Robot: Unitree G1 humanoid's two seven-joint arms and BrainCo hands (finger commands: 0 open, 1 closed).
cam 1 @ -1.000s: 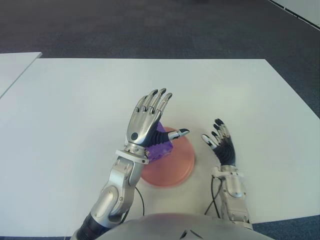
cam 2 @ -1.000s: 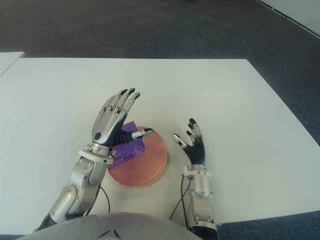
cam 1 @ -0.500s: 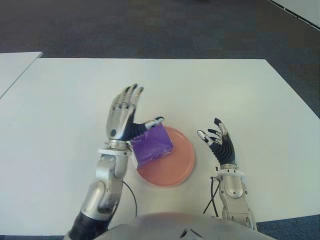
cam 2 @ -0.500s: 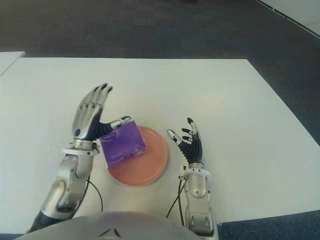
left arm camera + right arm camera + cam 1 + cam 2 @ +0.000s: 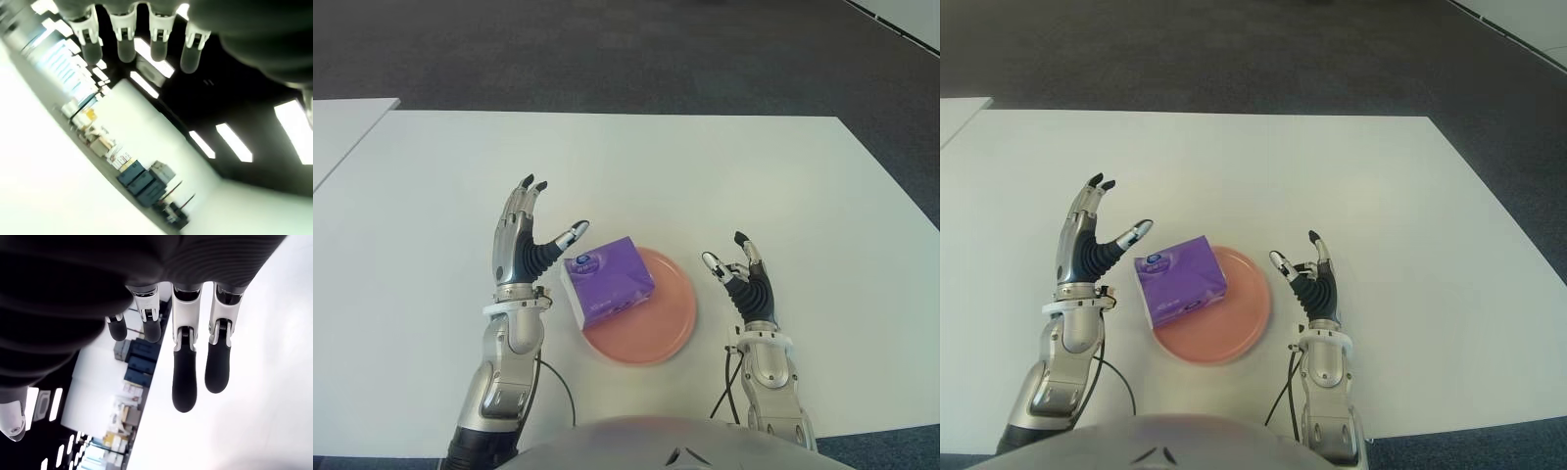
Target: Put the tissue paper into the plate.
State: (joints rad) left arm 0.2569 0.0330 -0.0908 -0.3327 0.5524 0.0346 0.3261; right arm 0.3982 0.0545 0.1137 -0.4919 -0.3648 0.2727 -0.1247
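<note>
A purple tissue pack lies on the left part of the pink plate, overhanging its left rim. My left hand stands upright just left of the pack, fingers spread and holding nothing, thumb tip close to the pack's corner. My right hand stands open to the right of the plate, apart from it. Both wrist views show only straight fingers with nothing between them.
The white table stretches wide beyond the plate. A second white table edge shows at the far left. Dark carpet lies behind. Thin cables run from the wrists near the front edge.
My left hand has moved away from the tissue pack, swung left off the plate and stayed open. The pack now lies uncovered on the plate. The right hand has hardly moved.
</note>
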